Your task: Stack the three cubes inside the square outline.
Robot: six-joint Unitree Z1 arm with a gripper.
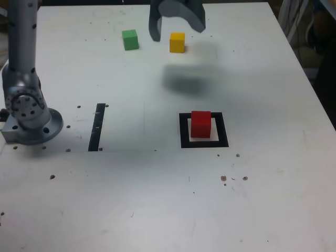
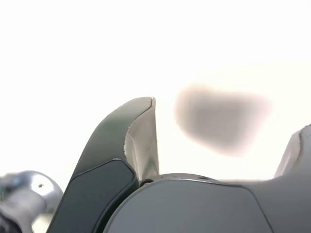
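The red cube (image 1: 200, 124) stands inside the square outline (image 1: 184, 132), right of centre in the exterior view. The green cube (image 1: 130, 39) and the yellow cube (image 1: 177, 42) sit apart near the far edge of the table. My gripper (image 1: 178, 31) hangs open above the table at the far side, one finger showing between the green and yellow cubes, and holds nothing. Its blurred shadow (image 1: 184, 80) falls on the table between the yellow cube and the outline. In the wrist view the gripper (image 2: 228, 116) shows wide-apart jaws over bare white table; no cube appears there.
A straight black tape strip (image 1: 97, 127) lies left of the outline in the exterior view. The arm's base (image 1: 31, 118) and upright link stand at the table's left edge. Small screw holes dot the white tabletop (image 1: 157, 199).
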